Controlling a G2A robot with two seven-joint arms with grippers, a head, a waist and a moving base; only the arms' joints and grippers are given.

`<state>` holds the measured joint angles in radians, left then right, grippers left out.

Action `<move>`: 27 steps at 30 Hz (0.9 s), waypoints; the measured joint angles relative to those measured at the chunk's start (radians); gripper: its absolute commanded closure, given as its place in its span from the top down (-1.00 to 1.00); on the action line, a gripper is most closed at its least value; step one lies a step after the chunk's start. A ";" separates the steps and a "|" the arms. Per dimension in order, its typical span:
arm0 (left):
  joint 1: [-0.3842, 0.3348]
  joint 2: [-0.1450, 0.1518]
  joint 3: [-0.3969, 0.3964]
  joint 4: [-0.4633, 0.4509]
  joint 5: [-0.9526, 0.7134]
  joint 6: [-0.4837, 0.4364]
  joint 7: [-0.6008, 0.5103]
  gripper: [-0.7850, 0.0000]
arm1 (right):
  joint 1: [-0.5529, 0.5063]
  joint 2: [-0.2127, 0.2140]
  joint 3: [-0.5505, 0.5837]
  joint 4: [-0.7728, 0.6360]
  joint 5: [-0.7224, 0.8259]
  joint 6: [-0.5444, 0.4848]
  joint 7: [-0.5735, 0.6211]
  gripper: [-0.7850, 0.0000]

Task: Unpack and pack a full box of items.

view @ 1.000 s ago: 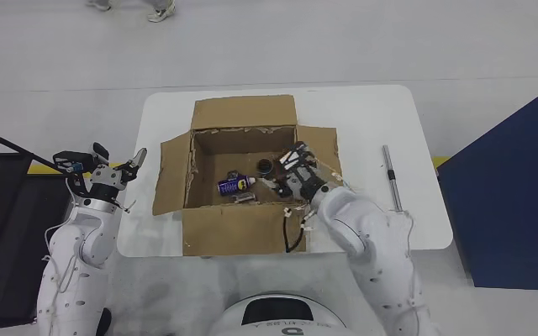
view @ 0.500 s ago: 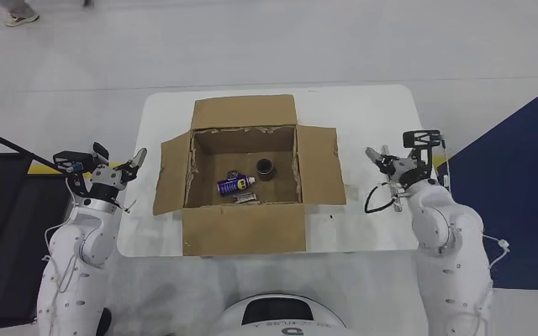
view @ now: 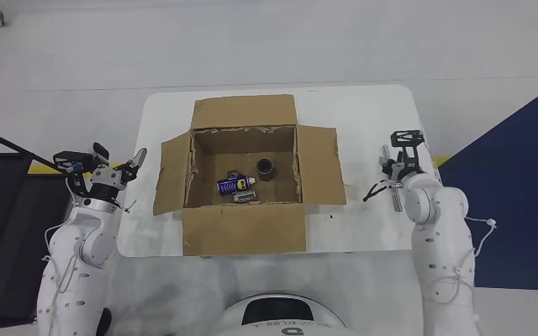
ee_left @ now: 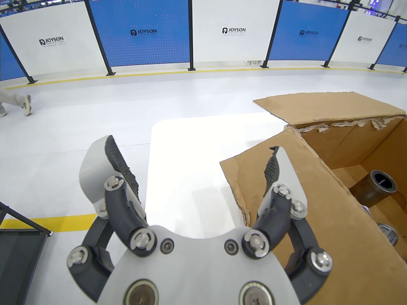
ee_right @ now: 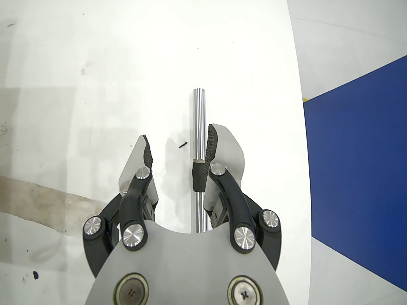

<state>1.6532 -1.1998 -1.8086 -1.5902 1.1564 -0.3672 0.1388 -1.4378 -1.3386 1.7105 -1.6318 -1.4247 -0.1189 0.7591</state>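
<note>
Cardboard box, brown and with its four flaps spread open, sits at the middle of the white table. On its floor lie a blue spray can with a yellow-and-red label whose print is too small to read, a dark short tube standing on end beside it, and a small silver-topped item just in front of the can.

Off the table's left edge, level with the box's side flap, the left gripper hangs with its ribbed fingers spread wide and nothing between them.

To the right of the box, the right gripper hovers low over the table with its fingers parted to a middling gap. A polished metal rod lies on the table under it, close against one finger, with a short black piece on the rod. A thin black cable curls just beside this gripper, toward the box.

Blue and white barrier panels behind carry a small dark logo and one word each.
</note>
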 measured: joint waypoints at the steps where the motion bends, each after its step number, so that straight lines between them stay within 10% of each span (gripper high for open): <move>1: 0.000 0.000 0.000 0.000 0.000 0.000 0.000 1.00 | 0.001 0.002 0.007 0.007 0.003 -0.001 0.005 -0.14; 21: 0.000 0.000 0.000 0.000 0.000 0.000 0.000 1.00 | 0.059 0.019 0.001 0.146 -0.022 0.022 0.064 -0.31; 27: 0.000 0.000 0.000 0.000 0.000 0.000 0.000 1.00 | 0.065 0.022 -0.016 0.162 -0.036 0.031 0.075 -0.87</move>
<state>1.6532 -1.1998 -1.8086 -1.5902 1.1564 -0.3672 0.1388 -1.3733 -1.3167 1.6948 -1.4700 -1.4608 -0.0875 0.8344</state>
